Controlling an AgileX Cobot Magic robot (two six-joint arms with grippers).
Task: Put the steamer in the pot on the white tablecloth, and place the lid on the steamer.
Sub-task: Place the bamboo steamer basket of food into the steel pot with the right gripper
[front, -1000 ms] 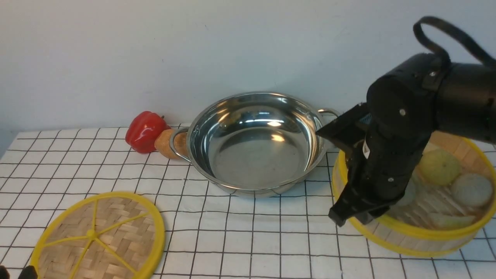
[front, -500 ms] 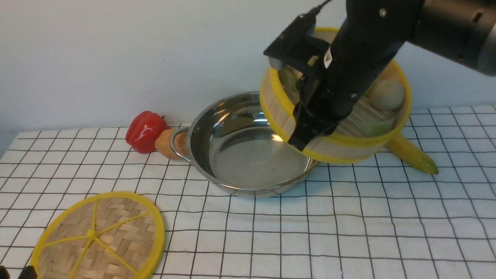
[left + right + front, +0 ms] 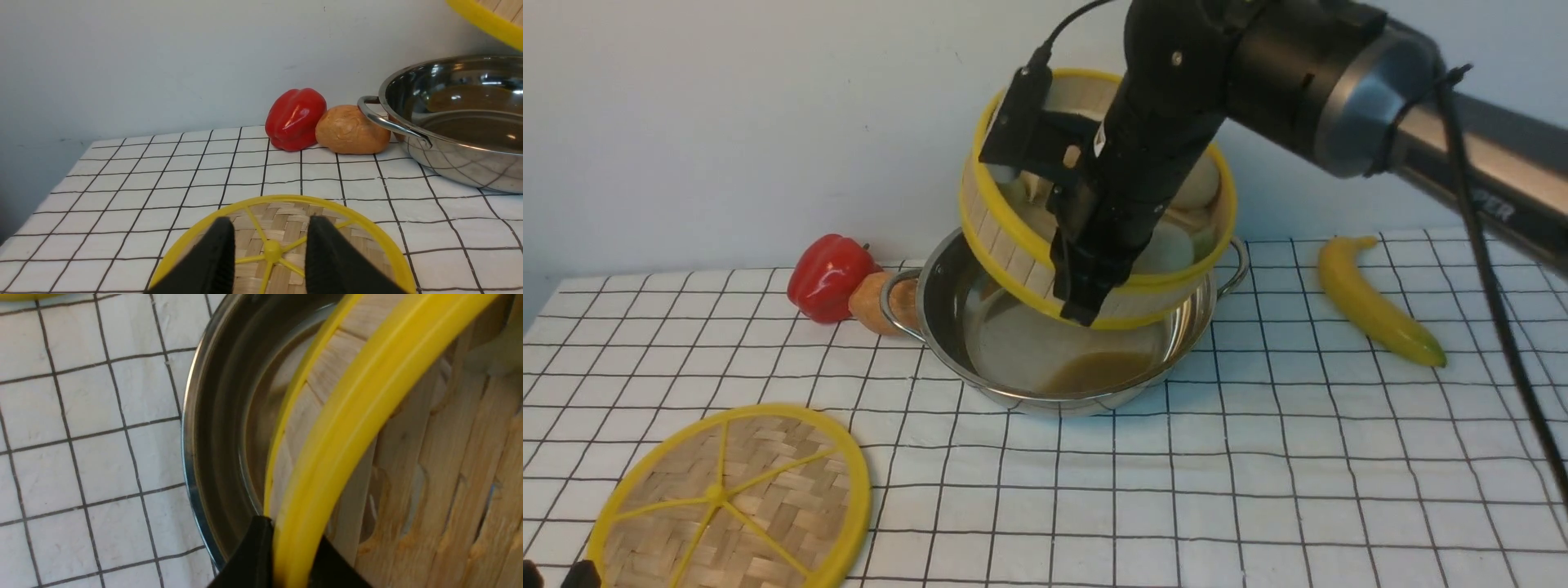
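Steamer (image 3: 1011,260) transfer is the big change on my screens: a second ago the basket sat on the white tablecloth (image 3: 1094,490) off to the right, half a second ago it was airborne beside the pot (image 3: 943,310), and now it hangs directly over the pot's mouth. It is clearly tilted, with its near edge dipping toward the steel bowl. The move also uncovered a banana (image 3: 1372,306) lying on the cloth where the basket had been. The right end effector (image 3: 1086,298) is clamped on the steamer's near wall, one finger outside and one inside the yellow rim, as the right wrist view confirms. I judge the carry nearly done; what remains is levelling the basket and lowering it so it seats without catching the pot's edge or spilling the pale buns (image 3: 1168,245) inside. The lid (image 3: 727,494) has not moved from the table's near left, and the left end effector (image 3: 271,220) waits part open in front of it.
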